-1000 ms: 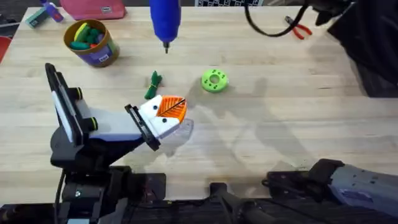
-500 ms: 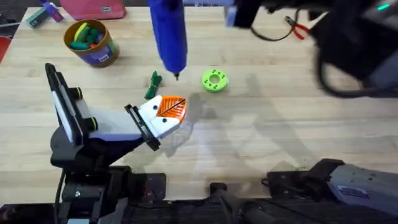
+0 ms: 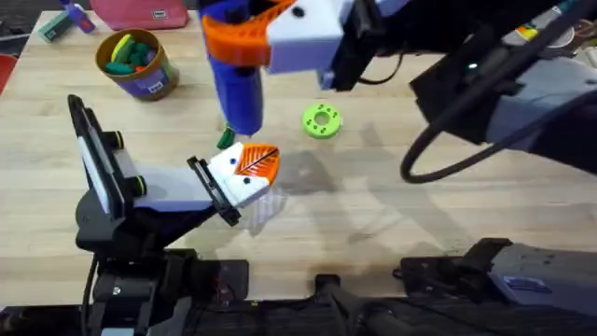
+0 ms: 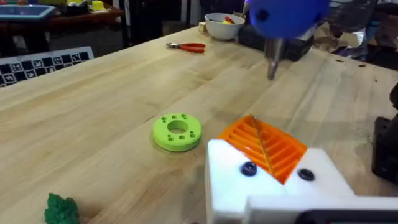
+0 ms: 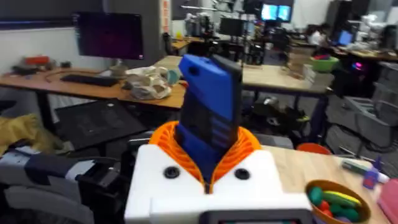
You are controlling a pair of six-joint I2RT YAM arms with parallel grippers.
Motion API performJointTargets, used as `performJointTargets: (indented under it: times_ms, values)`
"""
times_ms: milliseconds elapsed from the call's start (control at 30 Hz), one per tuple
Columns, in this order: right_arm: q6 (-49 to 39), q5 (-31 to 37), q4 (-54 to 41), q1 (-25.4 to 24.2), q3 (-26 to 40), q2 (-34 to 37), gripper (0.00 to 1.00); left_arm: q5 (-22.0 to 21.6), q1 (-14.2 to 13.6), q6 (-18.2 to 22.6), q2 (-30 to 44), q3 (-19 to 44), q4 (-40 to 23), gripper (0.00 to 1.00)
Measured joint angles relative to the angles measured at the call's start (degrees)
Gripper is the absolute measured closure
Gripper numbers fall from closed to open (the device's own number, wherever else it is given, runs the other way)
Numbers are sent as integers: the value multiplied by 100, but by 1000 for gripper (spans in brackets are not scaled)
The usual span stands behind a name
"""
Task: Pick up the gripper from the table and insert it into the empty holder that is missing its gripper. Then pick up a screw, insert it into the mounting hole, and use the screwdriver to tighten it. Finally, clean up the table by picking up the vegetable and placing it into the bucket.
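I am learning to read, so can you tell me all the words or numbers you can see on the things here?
No words or numbers can be read here.
The bucket has a purple label, too blurred to read.
The black and white square pattern board shows squares, no letters.
The screwdriver shows no readable writing.

Light butcher-block wooden table point(image 3: 448, 215) bearing: a short round yellow-rimmed bucket with a purple label point(image 3: 135, 63), toys inside, near the far left corner; a small dark green toy vegetable point(image 3: 225, 140) near the centre; a bright green round plastic disc with holes point(image 3: 322, 121) just beside it; red-handled pliers point(image 4: 186, 46) and a white bowl point(image 4: 224, 25) toward the far right edge.
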Motion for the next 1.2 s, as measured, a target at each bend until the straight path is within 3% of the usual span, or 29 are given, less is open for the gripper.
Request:
performJointTargets:
  times_ms: [600,1200]
  values:
    - [-503,-302,233,593,-4,274,976,0,0,0,1,0,0,993]
    - [-877,-359,235,613,-7,486,976,0,0,0,-1,0,0,993]
